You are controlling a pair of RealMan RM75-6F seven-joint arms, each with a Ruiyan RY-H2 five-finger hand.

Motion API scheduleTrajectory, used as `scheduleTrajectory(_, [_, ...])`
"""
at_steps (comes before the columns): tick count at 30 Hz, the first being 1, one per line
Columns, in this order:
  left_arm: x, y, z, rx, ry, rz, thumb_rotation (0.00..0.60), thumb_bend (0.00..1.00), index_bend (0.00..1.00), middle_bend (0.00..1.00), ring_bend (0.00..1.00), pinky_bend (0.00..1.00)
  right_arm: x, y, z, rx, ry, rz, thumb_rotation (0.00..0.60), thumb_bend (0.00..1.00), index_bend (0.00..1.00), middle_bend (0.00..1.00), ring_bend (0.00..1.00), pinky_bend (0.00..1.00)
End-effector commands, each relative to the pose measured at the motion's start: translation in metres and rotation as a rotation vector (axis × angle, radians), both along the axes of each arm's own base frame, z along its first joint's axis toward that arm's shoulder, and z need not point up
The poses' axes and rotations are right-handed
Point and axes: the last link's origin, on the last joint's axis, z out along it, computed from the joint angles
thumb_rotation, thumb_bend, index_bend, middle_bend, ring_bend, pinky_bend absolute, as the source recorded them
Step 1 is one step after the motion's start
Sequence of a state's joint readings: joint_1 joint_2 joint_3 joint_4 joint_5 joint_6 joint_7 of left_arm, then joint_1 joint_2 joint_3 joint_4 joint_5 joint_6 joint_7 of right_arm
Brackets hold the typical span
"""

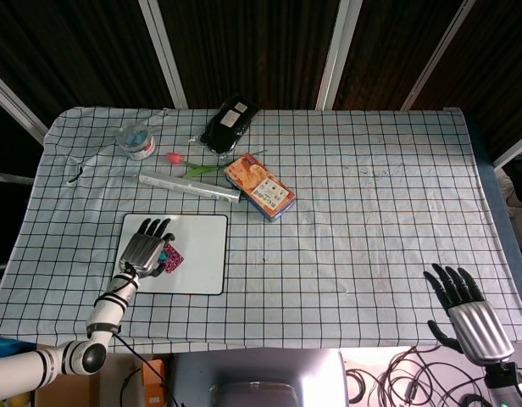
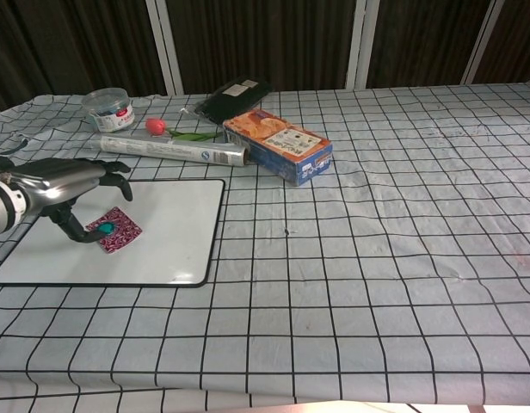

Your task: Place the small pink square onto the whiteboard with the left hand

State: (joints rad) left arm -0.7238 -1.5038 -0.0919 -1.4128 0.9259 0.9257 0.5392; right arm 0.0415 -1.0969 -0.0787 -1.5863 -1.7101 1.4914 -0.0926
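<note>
We see the small pink square lying flat on the whiteboard, near its middle and well inside the black border. Our left hand hovers just over it with fingers spread and raised; only the thumb curves down beside the square's left corner, and we cannot tell whether it touches. The hand holds nothing that we can make out, so we judge the placing done and the hand ready to pull clear. The risk is in that retreat: if the thumb or a fingertip catches the square, it could slide toward the board's left edge or off it; a straight lift would avoid that. Beyond the board's far edge lie a foil roll, a flower and a snack box. Our right hand rests open and empty at the table's near right corner.
</note>
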Motion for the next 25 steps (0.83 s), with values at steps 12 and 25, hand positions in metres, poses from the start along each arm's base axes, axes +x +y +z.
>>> scheduleTrajectory(12, [-0.073,-0.128,0.114,0.216,-0.198,-0.053,0.6,0.33,0.0,0.0,0.0,0.0,-0.002,-0.003,-0.001,-0.032,0.011,-0.025,0.6,0.25,0.0,0.0,0.0,0.05])
scheduleTrajectory(25, [-0.084,-0.179,0.135,0.224,-0.277,-0.12,0.6,0.33,0.0,0.0,0.0,0.0,0.002,-0.006,-0.006,-0.033,0.019,-0.021,0.6,0.25,0.0,0.0,0.0,0.05])
